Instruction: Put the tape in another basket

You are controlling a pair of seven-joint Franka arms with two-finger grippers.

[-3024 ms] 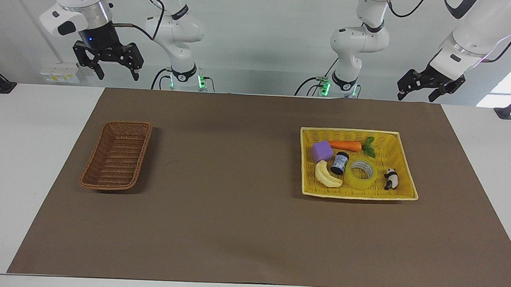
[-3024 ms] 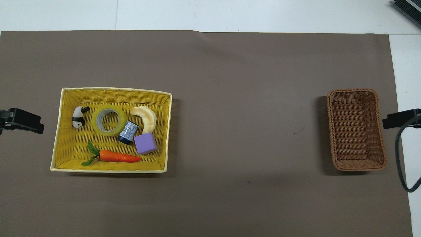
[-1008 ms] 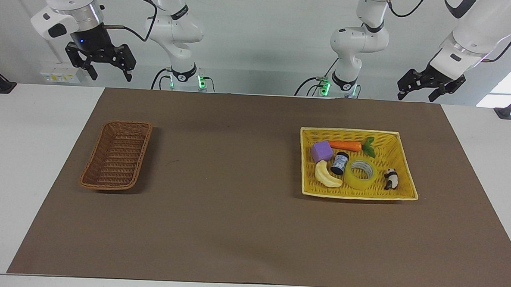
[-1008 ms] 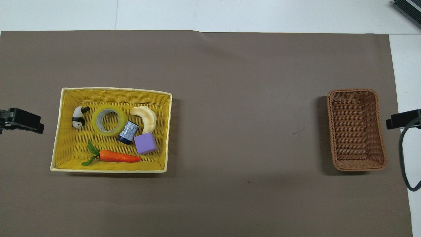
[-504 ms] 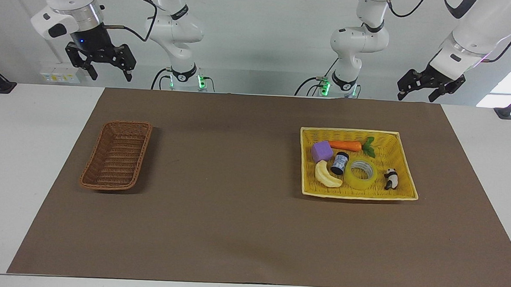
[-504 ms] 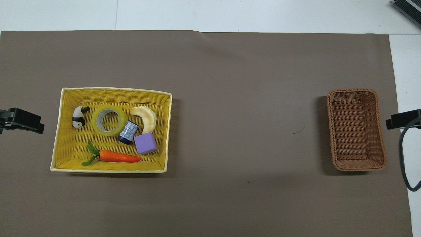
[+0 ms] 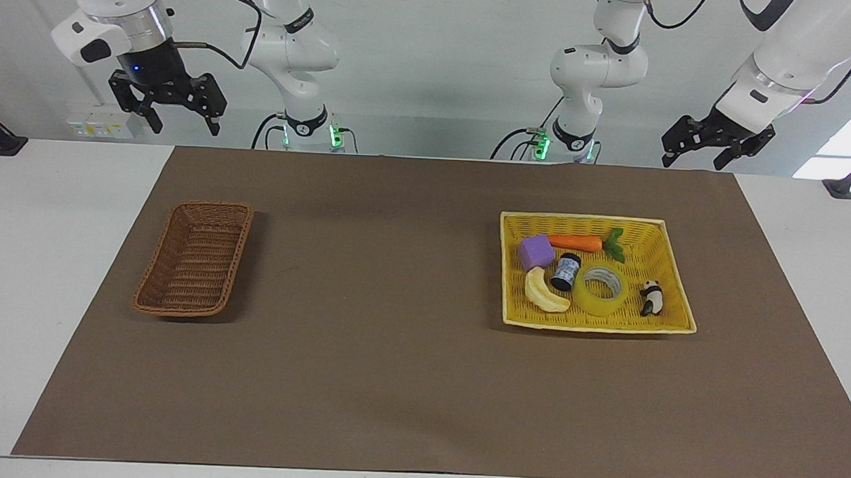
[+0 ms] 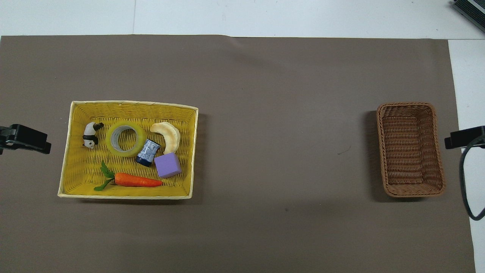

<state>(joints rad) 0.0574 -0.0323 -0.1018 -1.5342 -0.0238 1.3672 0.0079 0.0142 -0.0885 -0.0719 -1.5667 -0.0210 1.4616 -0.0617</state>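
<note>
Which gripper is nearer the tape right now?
Left. The left gripper hangs raised at the tape's end of the table; the right gripper hangs raised at the brown basket's end.

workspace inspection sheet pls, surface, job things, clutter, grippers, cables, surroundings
surface: brown mat over a white table, no spills seen
job's things: tape lies flat in the yellow tray; brown basket holds nothing, toward the right arm's end
clutter: carrot, purple block, small can, banana and panda figure share the tray with the tape
grippers: left gripper and right gripper both open, raised, holding nothing, waiting
cables: black cable loops at the right arm's end of the table
surroundings: white wall, wall socket
</note>
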